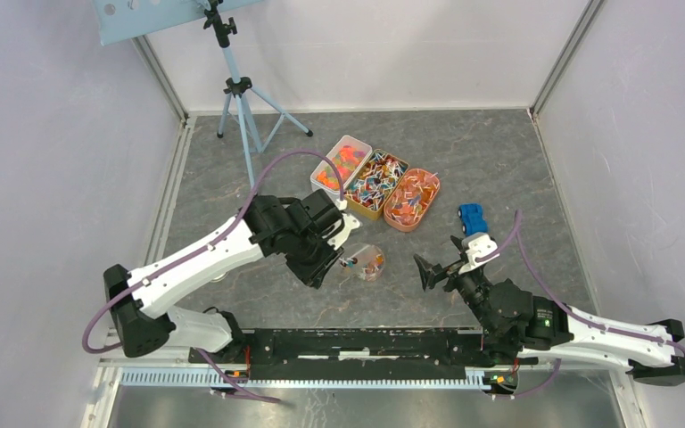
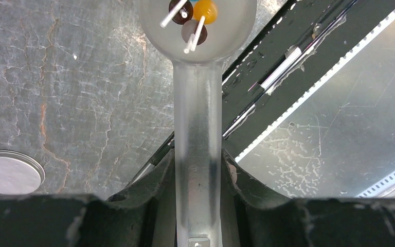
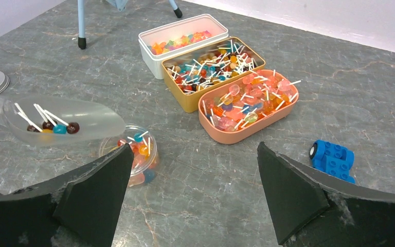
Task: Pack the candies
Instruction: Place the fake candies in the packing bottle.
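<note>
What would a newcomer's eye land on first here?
Three open tins of bright candies sit side by side mid-table. Nearer, the left gripper holds a clear scoop carrying a few lollipops by a small part-filled jar; a blue toy car lies right of the tins.

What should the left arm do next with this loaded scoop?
Probably ease the scoop over the clear jar, then tip it. The left gripper clamps its handle, a few stick candies lie in its bowl, and the bowl seems to sit beside the jar's mouth, not over it.
</note>
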Action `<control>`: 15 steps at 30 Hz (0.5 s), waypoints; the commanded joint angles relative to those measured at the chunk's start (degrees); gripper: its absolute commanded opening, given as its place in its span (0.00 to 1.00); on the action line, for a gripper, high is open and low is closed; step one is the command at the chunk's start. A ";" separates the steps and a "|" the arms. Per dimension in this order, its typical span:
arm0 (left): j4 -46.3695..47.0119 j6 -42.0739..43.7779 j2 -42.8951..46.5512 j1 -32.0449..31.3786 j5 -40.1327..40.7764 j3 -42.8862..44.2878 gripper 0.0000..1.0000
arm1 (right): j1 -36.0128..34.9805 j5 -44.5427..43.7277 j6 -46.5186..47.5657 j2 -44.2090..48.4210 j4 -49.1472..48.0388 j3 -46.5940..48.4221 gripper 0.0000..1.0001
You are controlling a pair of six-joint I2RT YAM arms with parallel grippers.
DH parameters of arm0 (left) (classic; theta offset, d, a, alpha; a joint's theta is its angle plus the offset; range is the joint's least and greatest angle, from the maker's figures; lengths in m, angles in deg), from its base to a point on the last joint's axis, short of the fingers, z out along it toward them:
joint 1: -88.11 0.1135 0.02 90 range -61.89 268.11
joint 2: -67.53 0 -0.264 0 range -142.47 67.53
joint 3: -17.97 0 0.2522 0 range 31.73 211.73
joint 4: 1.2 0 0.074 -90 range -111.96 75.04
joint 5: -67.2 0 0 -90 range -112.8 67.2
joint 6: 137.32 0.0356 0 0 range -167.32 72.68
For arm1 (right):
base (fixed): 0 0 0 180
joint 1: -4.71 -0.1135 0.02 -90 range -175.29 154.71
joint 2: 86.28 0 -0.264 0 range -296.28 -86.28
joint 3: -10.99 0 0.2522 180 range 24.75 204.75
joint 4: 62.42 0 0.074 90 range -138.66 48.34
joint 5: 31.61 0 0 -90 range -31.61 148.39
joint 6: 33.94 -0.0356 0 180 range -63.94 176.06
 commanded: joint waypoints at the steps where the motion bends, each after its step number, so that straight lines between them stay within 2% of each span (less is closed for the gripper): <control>1: -1.84 -2.27 -1.36 -0.79 -0.53 3.04 0.02 | -0.24 -1.05 0.46 0.97 -0.63 2.52 0.98; 15: -4.48 -2.89 -5.16 -1.52 0.52 4.08 0.02 | -0.28 -1.29 0.85 1.94 -0.81 2.04 0.98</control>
